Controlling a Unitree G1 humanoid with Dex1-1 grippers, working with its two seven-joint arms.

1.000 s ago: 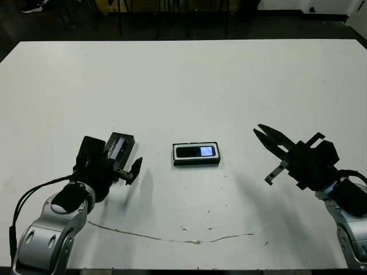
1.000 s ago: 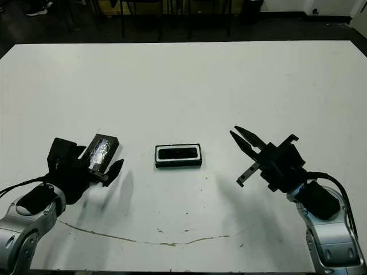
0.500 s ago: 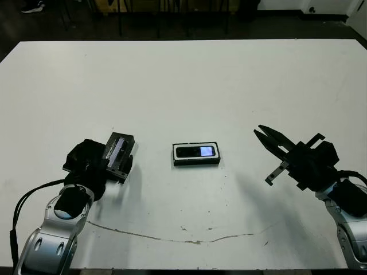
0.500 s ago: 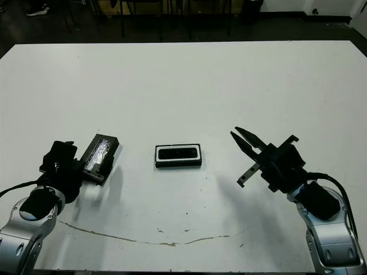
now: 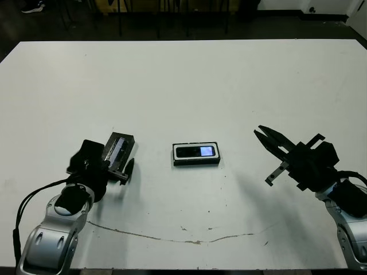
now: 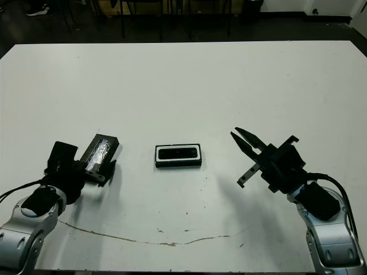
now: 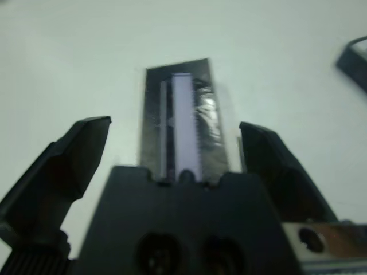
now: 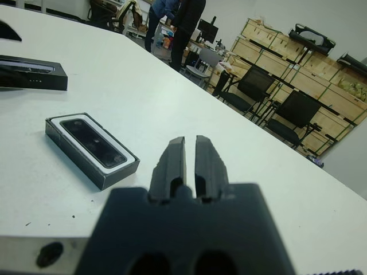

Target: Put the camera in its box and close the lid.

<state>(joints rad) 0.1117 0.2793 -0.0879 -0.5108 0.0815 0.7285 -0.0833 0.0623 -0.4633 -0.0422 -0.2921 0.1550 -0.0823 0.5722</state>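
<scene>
The camera (image 5: 195, 152), a slim black bar with a pale bluish window, lies inside its box (image 5: 196, 162), a black-rimmed tray with white lining at the table's middle. The right wrist view shows the box (image 8: 117, 175) with the camera (image 8: 92, 142) in it. The lid (image 5: 118, 149), a black slab with a silvery patch, rests to the left of the box. My left gripper (image 5: 117, 163) is open, and its fingers (image 7: 74, 154) stand on either side of the lid (image 7: 183, 114) without gripping it. My right gripper (image 8: 190, 139) is shut and empty, hovering to the right of the box.
A thin brownish line (image 5: 172, 236) runs across the white table (image 5: 183, 86) near its front edge. Beyond the table's far side, the right wrist view shows a person (image 8: 183, 17), black chairs (image 8: 298, 112) and stacked wooden crates (image 8: 321, 57).
My left gripper drew back from the lid, then moved forward again so its fingers flank it. The lid has barely shifted. The right arm, the box and the camera have not moved.
</scene>
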